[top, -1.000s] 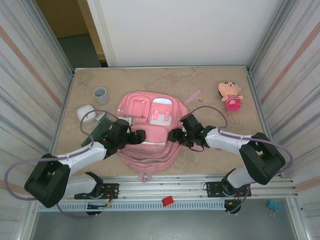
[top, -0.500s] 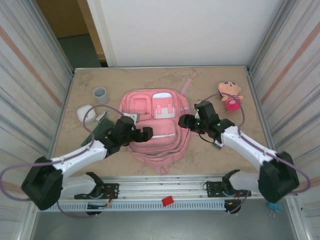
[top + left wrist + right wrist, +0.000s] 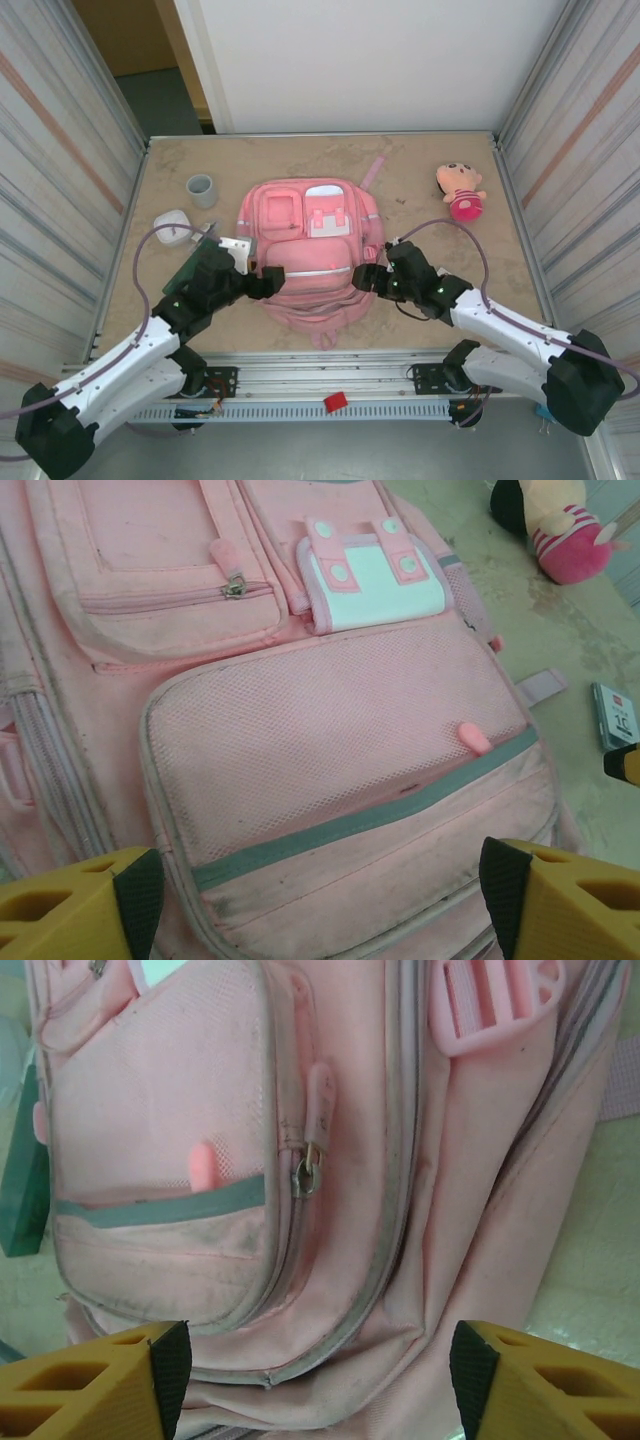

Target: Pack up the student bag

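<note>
Left gripper [image 3: 270, 283] and right gripper [image 3: 362, 278] both stand open; you have drawn them back, leaving the bag [image 3: 300, 240] straightened between them, apparently still unpacked.

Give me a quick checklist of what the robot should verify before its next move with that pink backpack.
1. Left gripper open, holding nothing: ok.
2. Right gripper open, holding nothing: ok.
3. Student bag lying flat, front up, between both grippers: ok.
4. Bag opened for packing: not ok; the zip pull sits on a zip that looks shut.
5. Plush doll and grey cup lying apart from the bag: ok.
</note>
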Tool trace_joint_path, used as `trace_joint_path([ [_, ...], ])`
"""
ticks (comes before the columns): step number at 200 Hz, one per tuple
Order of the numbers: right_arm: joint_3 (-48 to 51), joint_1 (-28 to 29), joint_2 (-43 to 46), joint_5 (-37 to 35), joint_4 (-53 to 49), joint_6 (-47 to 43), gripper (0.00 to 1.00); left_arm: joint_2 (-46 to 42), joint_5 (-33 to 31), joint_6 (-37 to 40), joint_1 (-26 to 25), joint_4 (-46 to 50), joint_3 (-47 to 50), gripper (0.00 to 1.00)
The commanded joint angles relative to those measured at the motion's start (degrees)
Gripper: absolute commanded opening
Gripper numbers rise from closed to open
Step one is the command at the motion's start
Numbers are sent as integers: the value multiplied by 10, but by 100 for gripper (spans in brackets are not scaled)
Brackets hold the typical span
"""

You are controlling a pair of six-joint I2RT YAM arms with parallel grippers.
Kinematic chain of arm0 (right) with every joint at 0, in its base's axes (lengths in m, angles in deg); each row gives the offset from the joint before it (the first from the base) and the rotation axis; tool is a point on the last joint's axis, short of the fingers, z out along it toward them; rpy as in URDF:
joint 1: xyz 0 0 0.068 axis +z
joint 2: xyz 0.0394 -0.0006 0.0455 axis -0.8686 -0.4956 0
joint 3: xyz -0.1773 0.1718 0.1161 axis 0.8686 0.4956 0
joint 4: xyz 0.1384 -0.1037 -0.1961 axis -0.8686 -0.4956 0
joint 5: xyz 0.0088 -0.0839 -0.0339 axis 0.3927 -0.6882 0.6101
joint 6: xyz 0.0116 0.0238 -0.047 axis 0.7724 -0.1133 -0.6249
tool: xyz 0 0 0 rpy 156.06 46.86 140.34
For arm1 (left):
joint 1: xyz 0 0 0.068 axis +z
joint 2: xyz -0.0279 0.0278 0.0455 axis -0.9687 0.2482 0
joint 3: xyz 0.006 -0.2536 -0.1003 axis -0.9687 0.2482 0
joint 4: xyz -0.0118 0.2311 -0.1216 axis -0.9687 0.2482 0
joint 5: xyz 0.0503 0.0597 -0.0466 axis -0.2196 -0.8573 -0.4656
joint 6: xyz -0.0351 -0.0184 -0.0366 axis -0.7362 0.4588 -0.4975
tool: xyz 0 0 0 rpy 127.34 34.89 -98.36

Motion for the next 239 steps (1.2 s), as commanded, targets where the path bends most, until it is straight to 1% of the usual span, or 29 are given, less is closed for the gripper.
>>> trace_joint_path([
  [1,-12,7,-4,-22,37,26,71,1,-9,12,3,7,2,85],
  [46,-57,8,-38,-6,-4,3,72,40,-14,-60,3,34,-11,86],
  [56,-63,7,-46,-1,-7,-3,72,52,1,-62,4,32,-17,85],
  [66,-72,5,-55,11,-6,-11,72,63,37,-43,4,17,-22,84],
  [79,-74,-8,-65,46,8,-16,73,79,89,14,-1,-11,-28,82],
  [86,-70,-20,-68,74,25,-14,73,87,113,64,-7,-20,-35,82],
  [98,-65,-39,-73,120,56,-10,73,102,124,159,-27,-18,-56,81],
  [111,-64,-51,-72,141,63,-12,73,117,113,279,-62,-7,-76,80],
  [124,-64,-61,-68,145,58,-18,73,141,73,390,-101,10,-97,82],
  [131,-61,-67,-63,146,54,-19,74,159,54,438,-117,20,-109,83],
  [143,-52,-79,-52,152,56,-17,74,197,27,499,-129,38,-133,84],
  [156,-39,-92,-37,160,61,-15,74,241,19,552,-131,47,-156,84],
  [173,-25,-102,-20,164,61,-14,74,298,26,614,-134,42,-177,84],
  [184,-17,-105,-10,164,59,-15,75,331,29,648,-136,20,-185,85],
  [206,-10,-108,2,163,49,-15,75,383,38,676,-136,-13,-204,85],
  [229,-8,-109,9,161,37,-20,75,415,58,702,-136,-14,-224,86],
  [239,-7,-111,9,159,34,-22,75,426,54,711,-137,-15,-228,87],
])
